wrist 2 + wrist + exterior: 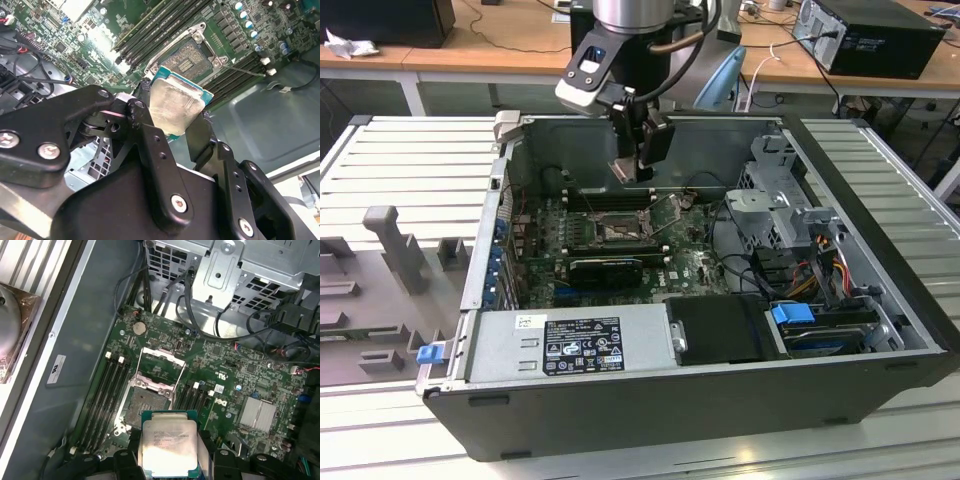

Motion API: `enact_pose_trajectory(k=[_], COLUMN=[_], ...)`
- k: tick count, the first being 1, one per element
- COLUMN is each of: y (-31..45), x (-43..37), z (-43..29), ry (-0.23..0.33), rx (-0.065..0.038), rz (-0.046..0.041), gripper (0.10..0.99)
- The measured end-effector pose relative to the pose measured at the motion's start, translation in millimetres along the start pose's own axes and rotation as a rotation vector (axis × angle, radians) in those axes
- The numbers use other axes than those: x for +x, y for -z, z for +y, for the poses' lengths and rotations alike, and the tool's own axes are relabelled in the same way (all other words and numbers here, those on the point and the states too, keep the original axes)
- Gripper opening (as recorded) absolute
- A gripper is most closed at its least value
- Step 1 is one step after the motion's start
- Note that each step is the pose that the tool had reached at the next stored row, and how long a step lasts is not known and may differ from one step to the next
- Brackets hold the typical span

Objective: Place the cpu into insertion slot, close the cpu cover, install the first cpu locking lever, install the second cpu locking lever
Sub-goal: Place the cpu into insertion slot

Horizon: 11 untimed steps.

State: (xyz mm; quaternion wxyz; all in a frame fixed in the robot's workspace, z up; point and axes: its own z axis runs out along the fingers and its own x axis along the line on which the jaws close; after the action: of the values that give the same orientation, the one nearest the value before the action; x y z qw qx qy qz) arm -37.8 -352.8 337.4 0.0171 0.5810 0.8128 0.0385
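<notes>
In the exterior view, the tool (638, 165) hangs in the upper middle of the frame, inside the open computer case (880, 250) that lies on the ribbed bench (400, 160). It is clamped on the cpu (625, 170), which is in the air above the motherboard. The insertion slot (618, 232) sits below at frame centre, apart from the chip. The drive cage (770, 200) and its cables on the exterior view's right are well apart from the tool. The case's back wall behind it looks like the nearest edge.

In the second wrist view, the fingers (142, 112) press on opposite edges of the cpu (175, 102), its metal face toward the camera. The insertion slot (187, 57) lies bare beyond it, with long memory slots (150, 27) running close along both sides.

In the first wrist view, the cpu (169, 442) is near the insertion slot (145, 405) but not yet squarely over it. The cpu cover (161, 365) is swung open on the far side, so the way down looks free. To seat it well, I judge the chip should be centred first, kept flat and square with the silvery rim, and lowered straight. It should not slide across the contacts, since the rim leaves little room for sideways correction.
</notes>
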Motion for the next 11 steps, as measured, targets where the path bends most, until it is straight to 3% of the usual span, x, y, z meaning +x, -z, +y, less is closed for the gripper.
enact_pose_trajectory(k=[11], y=[-3.6], x=[-0.1], z=[-0.3], ry=[-0.056], rx=[-0.001], rz=[-0.0047], gripper=[0.525])
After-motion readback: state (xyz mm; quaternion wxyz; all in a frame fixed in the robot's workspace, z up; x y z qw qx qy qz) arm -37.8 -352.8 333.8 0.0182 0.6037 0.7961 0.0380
